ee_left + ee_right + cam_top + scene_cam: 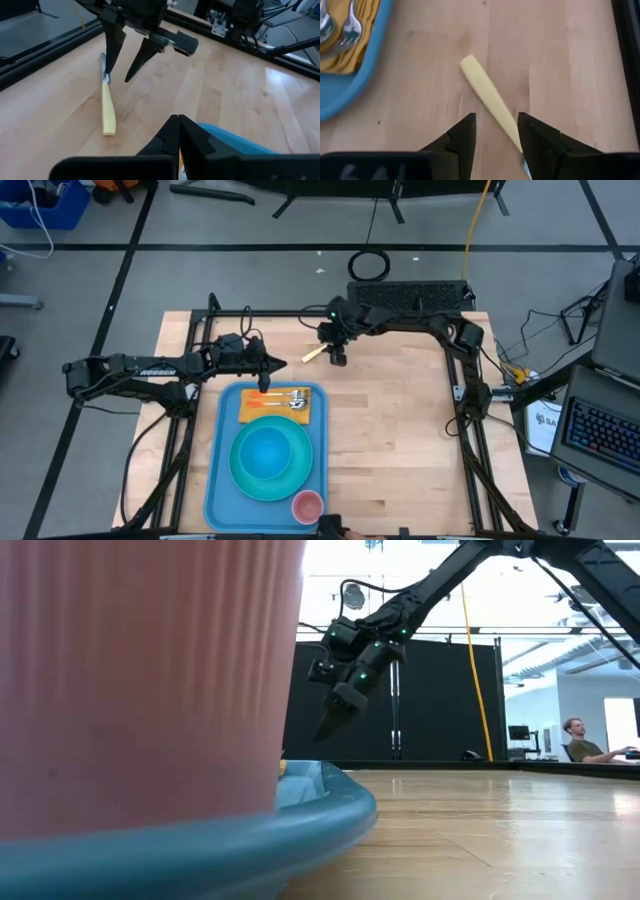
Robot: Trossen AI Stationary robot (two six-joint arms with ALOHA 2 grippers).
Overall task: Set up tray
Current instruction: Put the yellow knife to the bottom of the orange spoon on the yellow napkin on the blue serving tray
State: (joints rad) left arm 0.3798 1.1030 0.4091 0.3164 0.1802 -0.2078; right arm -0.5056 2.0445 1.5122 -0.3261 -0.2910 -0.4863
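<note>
The tray point(222, 490) lies on the table point(400, 430), toward its near edge and left of centre. On the tray, a turquoise plate point(240, 465) fills the middle with a blue bowl point(265, 452) sitting on it. A yellow napkin point(250, 412) lies across the tray's far end, carrying a fork point(351, 30) and a spoon point(326, 22). A pink cup point(306, 505) stands at the tray's near right corner; in the low view it fills the left side of the picture.

Just beyond the tray's far right corner, a knife point(106, 100) with a pale yellow handle lies flat on the bare wood, apart from the tray.

The right gripper point(120, 77) hangs over the knife's blade end, its fingers spread and empty, tips still several centimetres above the wood.

The left gripper point(268, 376) sits at the tray's far edge over the napkin, clenched tight with nothing between its fingers.

A person point(580, 740) sits at a desk in the room well beyond the tray.
</note>
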